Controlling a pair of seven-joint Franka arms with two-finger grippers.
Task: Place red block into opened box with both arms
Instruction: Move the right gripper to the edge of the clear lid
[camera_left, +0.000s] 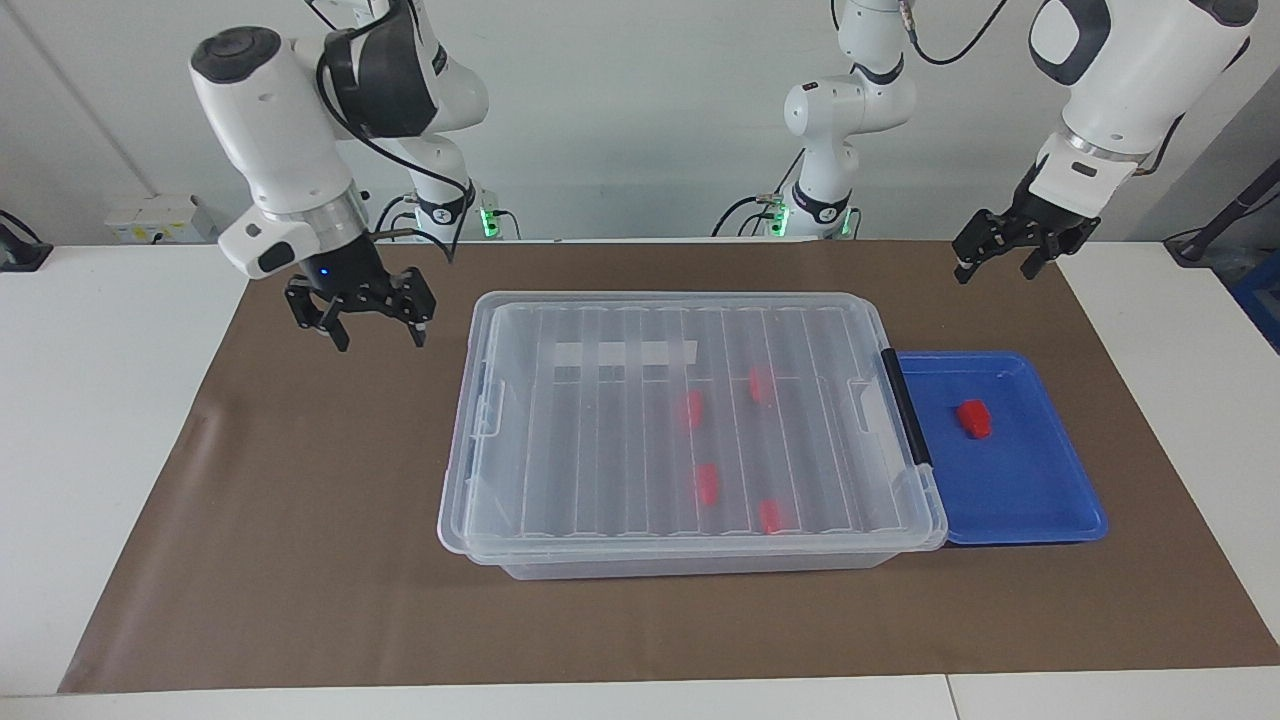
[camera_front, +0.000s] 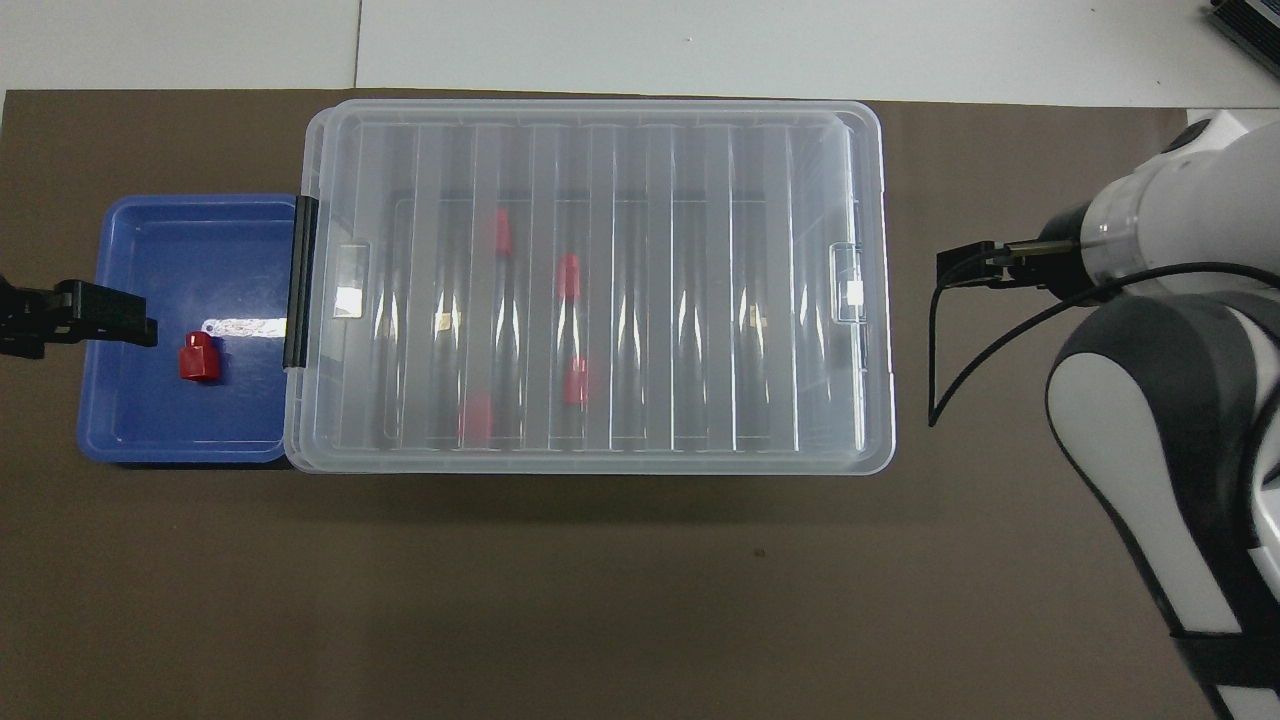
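1. I see the box (camera_left: 690, 430) at the middle of the brown mat (camera_left: 300, 560) with its ribbed lid (camera_left: 620, 420) on, so nothing can go in until that lid comes up. Four red blocks show through the plastic, already inside.
2. The blue tray (camera_left: 1040, 500) sits touching the box's black-handled end, toward the left arm's end of the table. I read that as staging: a short carry from tray to box.
3. My right gripper (camera_left: 370, 325) hangs over the mat just beside the box's other end, fingers spread wide and empty. I judge it is placed there to take the lid at that end.
4. My left gripper (camera_left: 998, 262) waits in the air over the tray, its jaws also wide apart and holding nothing.
5. The red block (camera_left: 973, 418) lies loose in the tray, untouched, well apart from both grippers.
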